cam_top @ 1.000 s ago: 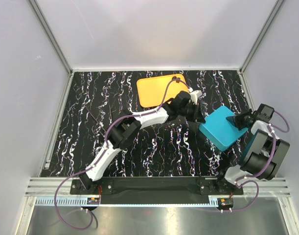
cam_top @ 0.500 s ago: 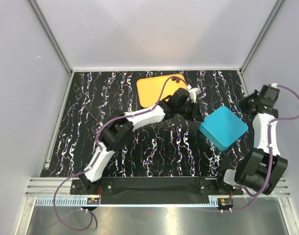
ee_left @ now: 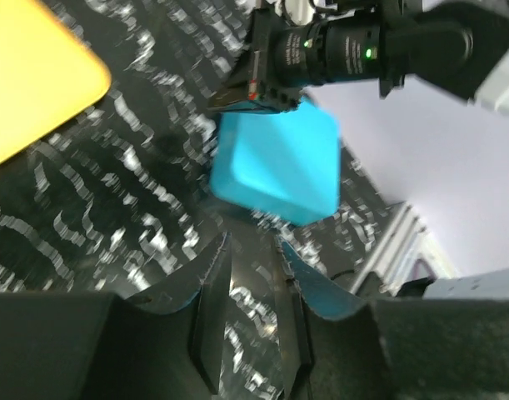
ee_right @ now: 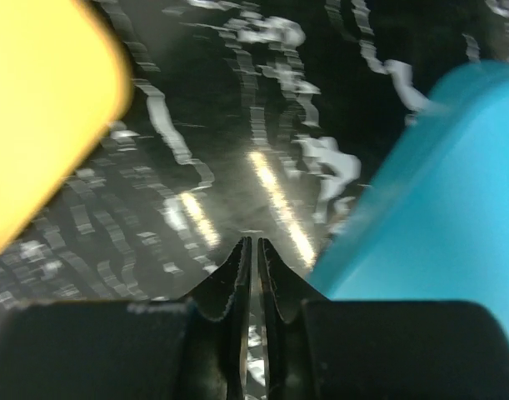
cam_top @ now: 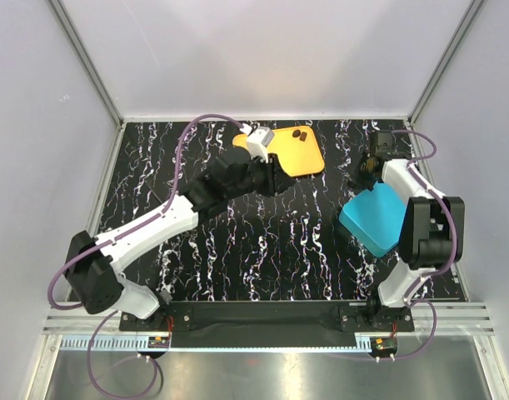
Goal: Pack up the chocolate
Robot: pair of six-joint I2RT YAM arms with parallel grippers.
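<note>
Two dark brown chocolate pieces [cam_top: 300, 132] lie at the far edge of the flat orange tray [cam_top: 304, 157]; no other pieces show. The closed teal box [cam_top: 379, 218] sits to the right, and also shows in the left wrist view [ee_left: 279, 162] and the right wrist view [ee_right: 437, 192]. My left gripper [cam_top: 281, 182] is at the tray's near edge and points toward the box. Its jaws [ee_left: 250, 242] are a little apart and empty. My right gripper [cam_top: 361, 171] hovers just beyond the box's far corner. It is shut and empty over bare table [ee_right: 254, 242].
The tray's corner shows in the left wrist view [ee_left: 29, 75] and the right wrist view [ee_right: 37, 108]. The black marbled table [cam_top: 237, 242] is enclosed by white walls with metal rails. The right arm's camera [ee_left: 337, 54] is in front of my left gripper.
The left arm swung back to the left, from the tray's right side to its near edge. The right arm moved from the box's right side to beyond its far corner.
</note>
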